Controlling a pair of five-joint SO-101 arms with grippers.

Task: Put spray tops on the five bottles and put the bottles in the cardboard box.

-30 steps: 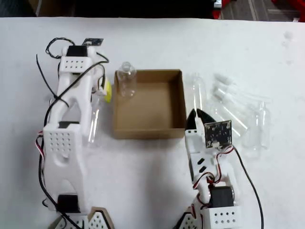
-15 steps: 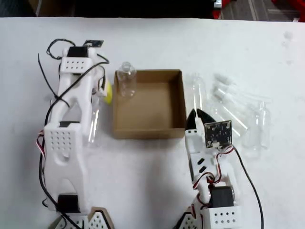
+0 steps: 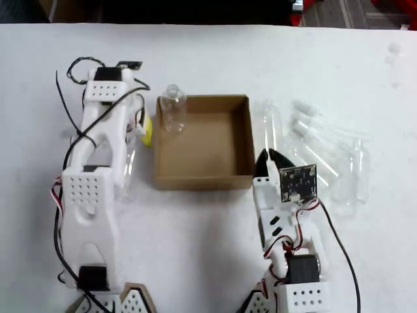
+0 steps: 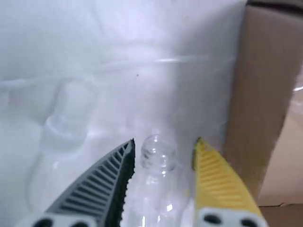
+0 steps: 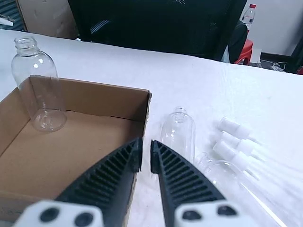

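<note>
Left gripper [image 4: 164,141] spread astride lying bottle [image 4: 158,155], right gripper [image 5: 146,142] nearly closed, empty

On white table [image 3: 208,59]: cardboard box [image 3: 207,147], bottles [image 3: 270,124], spray tops [image 3: 306,122]

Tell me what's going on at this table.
Two arms are set to cap bottles and box them. The left pincer, open, straddles the neck of a lying bottle beside the cardboard box. The right pincer sits shut and empty at the box's other side. An uncapped bottle stands inside the box; the spray tops lie loose nearby.
</note>
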